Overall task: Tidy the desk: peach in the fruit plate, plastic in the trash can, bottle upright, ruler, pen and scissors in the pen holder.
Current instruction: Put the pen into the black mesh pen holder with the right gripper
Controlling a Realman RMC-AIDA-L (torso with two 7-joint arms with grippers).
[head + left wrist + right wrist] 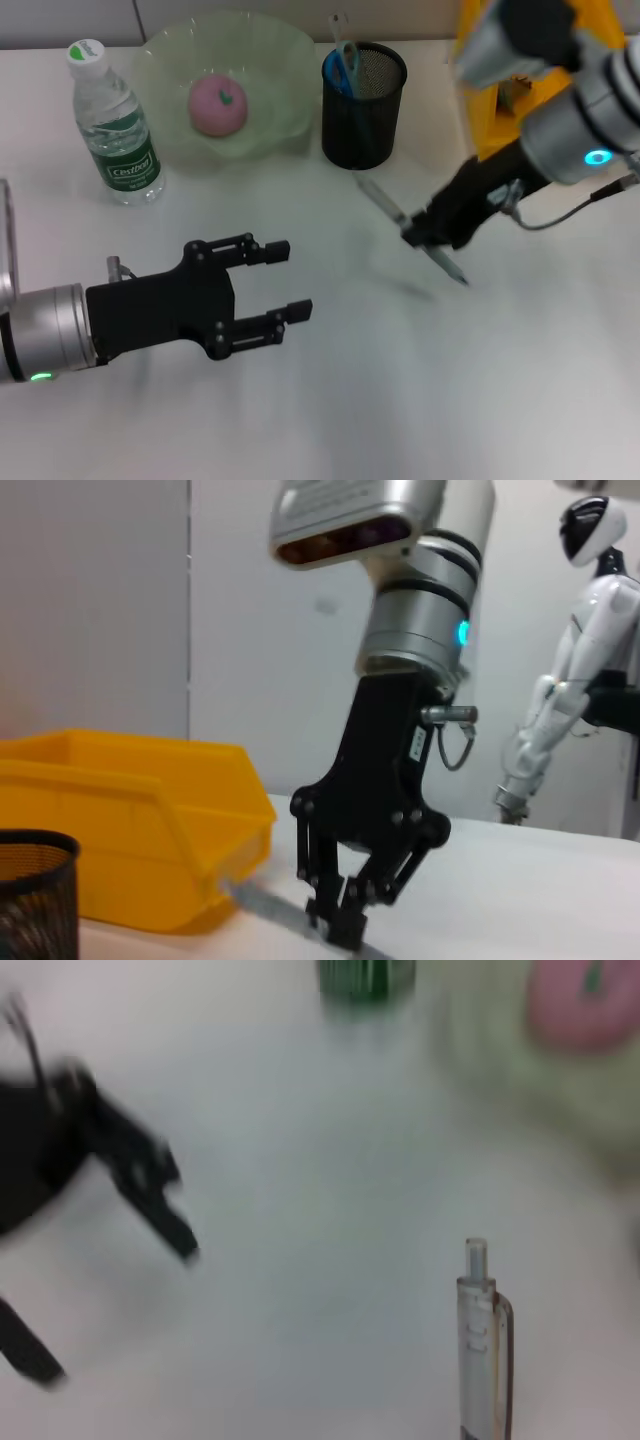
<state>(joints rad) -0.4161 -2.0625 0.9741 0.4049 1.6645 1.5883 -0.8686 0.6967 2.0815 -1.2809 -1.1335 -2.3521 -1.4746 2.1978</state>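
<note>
My right gripper (416,236) is shut on a clear grey pen (385,207), which slants just right of the black mesh pen holder (364,110). The pen (485,1345) also shows at the lower right of the right wrist view, and the shut fingers (340,920) show in the left wrist view. Blue scissors (343,68) and a ruler (336,24) stand in the holder. A pink peach (218,104) lies in the green fruit plate (275,60). The water bottle (115,125) stands upright at the left. My left gripper (293,281) hovers open over the near table. Some plastic shows.
A yellow bin (500,95) stands at the back right behind my right arm; it also shows as the yellow bin (130,825) in the left wrist view. The white table (400,400) stretches in front of both arms.
</note>
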